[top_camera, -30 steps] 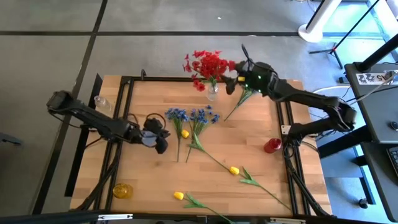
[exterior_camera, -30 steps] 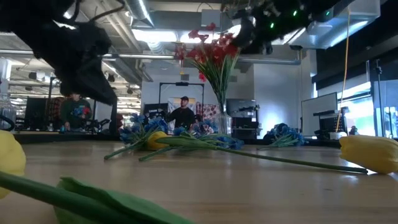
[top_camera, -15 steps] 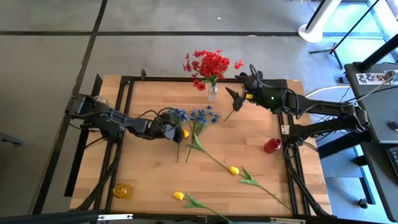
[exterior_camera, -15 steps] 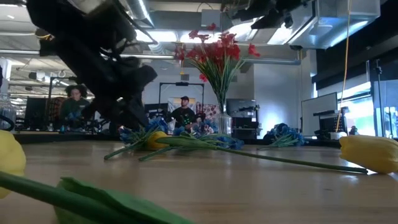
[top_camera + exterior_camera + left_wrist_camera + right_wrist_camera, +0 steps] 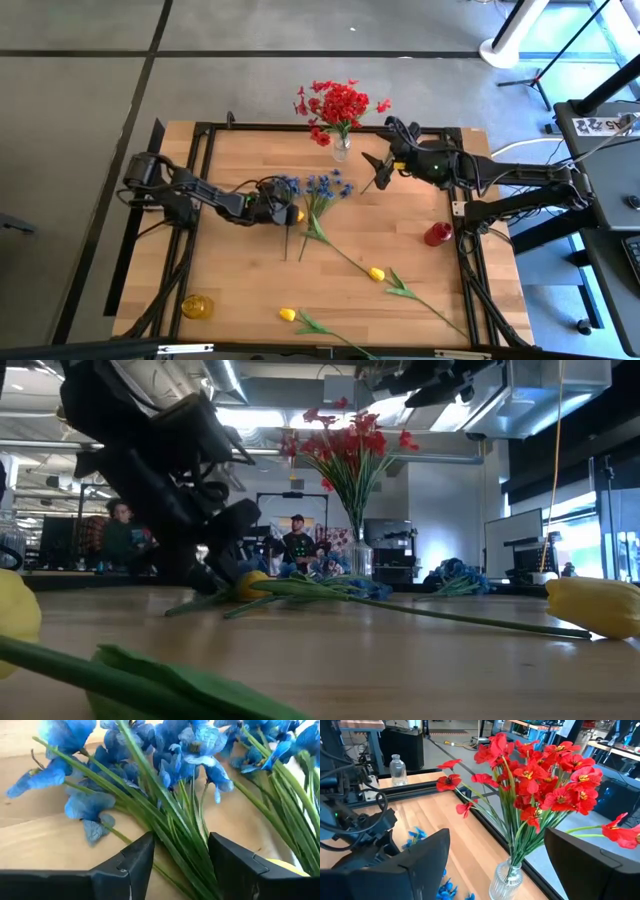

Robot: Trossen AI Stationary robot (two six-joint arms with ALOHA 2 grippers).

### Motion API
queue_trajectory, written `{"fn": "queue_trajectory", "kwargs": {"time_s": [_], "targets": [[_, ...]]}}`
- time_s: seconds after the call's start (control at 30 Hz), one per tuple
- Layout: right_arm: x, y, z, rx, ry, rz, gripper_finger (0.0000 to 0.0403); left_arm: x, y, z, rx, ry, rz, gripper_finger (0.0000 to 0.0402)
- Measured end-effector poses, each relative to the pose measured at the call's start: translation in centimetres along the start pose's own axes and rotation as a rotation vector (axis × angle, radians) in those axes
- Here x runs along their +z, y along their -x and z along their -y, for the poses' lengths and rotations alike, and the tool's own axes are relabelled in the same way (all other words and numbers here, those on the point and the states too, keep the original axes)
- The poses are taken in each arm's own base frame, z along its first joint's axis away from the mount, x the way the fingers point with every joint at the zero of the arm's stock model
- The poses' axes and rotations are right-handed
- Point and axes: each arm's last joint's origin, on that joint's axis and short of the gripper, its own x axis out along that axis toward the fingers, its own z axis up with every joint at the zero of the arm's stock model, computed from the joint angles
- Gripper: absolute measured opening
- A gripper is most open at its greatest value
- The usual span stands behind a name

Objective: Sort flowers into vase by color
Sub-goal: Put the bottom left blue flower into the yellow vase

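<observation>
On the table, mid-left: the blue flowers (image 5: 288, 186) lie flat on the wooden table (image 5: 400, 230), blooms toward the far edge, stems trailing toward the near edge.
Feel: likely very light, with thin springy stems and soft cloth petals that crush or snag easily.
Where to grip: on the bundled green stems (image 5: 185, 830) just below the blooms, not on the petals; single stems may slip out of a loose pinch.
Left gripper (image 5: 181, 862): down at the table, fingers apart and straddling those stems, not closed on anything.
Neighbours: a second blue bunch (image 5: 326, 187) lies just beside, and a yellow bud (image 5: 297, 215) sits right by the gripper, so a stray stem could come along.
Red flowers (image 5: 338, 104): standing upright in the glass vase (image 5: 341, 150) at the far edge.
Right gripper (image 5: 372, 166): beside that vase, fingers wide apart, empty.
Spare vessels: a clear bottle (image 5: 396, 769) at the far-left side, a red vase (image 5: 437, 235) at the right, a yellow vase (image 5: 197, 306) near the front left.
</observation>
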Motion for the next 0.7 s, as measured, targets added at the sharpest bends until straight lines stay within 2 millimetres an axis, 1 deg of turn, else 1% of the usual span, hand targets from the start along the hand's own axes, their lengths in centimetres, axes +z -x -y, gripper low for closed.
{"fn": "queue_trajectory", "kwargs": {"time_s": [0.13, 0.3, 0.4, 0.5, 0.53, 0.6, 0.7], "targets": [[0.0, 0.0, 0.0, 0.0, 0.001, -0.001, 0.0324, -0.4, -0.7, 0.2, -0.011, 0.023, 0.027, 0.0174], [-0.1, 0.0, 0.0, 0.0, 0.004, -0.006, 0.0324, -0.6, -0.6, 0.9, -0.064, 0.019, 0.062, 0.015], [0.0, 0.0, 0.0, 0.0, 0.002, -0.003, 0.0324, -0.7, -0.4, 1.3, -0.09, 0.006, 0.082, 0.0105], [0.0, 0.0, 0.0, 0.013, 0.002, -0.002, 0.0324, -0.5, -0.2, 1.5, -0.089, -0.014, 0.139, 0.0032], [0.0, 0.0, -0.1, 0.02, 0.003, -0.004, 0.0324, -0.3, -0.1, 1.6, -0.098, -0.022, 0.151, 0.0018], [-0.1, 0.0, -0.1, 0.035, 0.006, -0.01, 0.0324, 0.4, 0.6, 2.2, -0.159, -0.046, 0.147, 0.0013], [-0.2, 0.0, -0.1, 0.044, 0.009, -0.015, 0.0324, 2.2, 3.3, 3.0, -0.258, -0.12, 0.191, 0.001]]}}
